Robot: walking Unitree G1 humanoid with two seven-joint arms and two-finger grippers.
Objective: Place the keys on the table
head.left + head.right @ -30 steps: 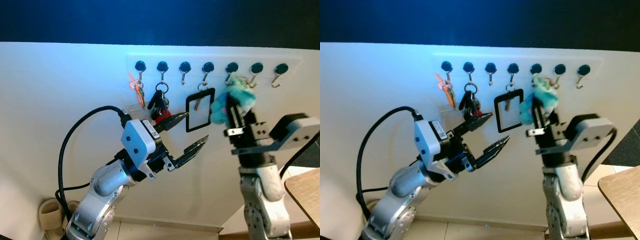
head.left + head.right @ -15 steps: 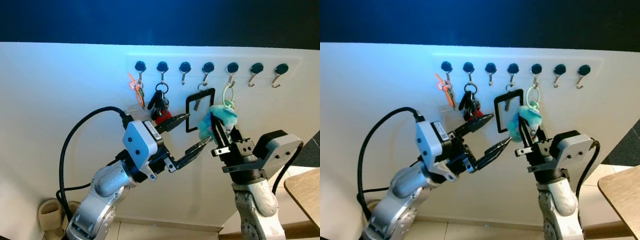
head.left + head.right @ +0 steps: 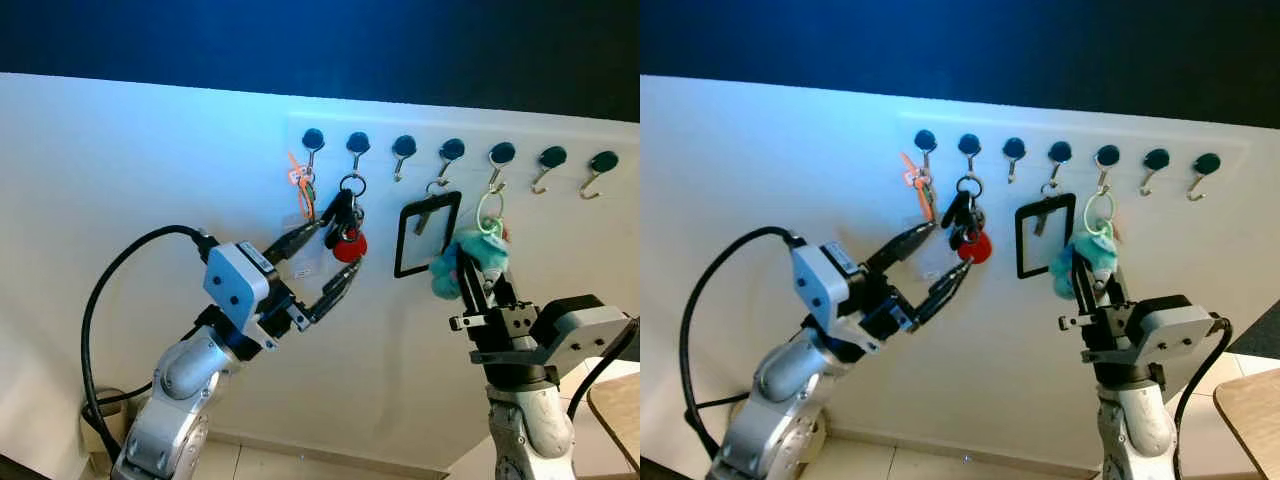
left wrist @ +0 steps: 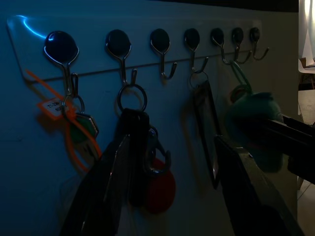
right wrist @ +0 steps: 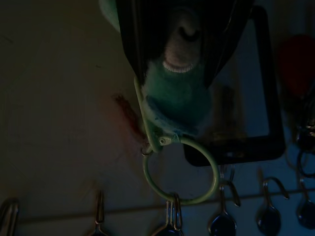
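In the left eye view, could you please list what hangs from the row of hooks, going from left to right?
Orange-tagged keys → black keys with a red fob → black-framed card holder → teal plush keychain, clamped in the right gripper.

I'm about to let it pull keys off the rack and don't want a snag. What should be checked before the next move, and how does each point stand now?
1. Left gripper open: ok, fingers spread.
2. Left gripper lined up with the black keys: ok, one finger at the bunch, the other below the red fob; no grip yet.
3. Black keys' ring on its hook: ok, hanging there.
4. Right gripper on the teal plush: ok, fingers clamp it.
5. Plush's green ring off its hook: not ok, it hangs there.
6. Badge holder out of the way: cannot tell, it hangs close beside the plush.
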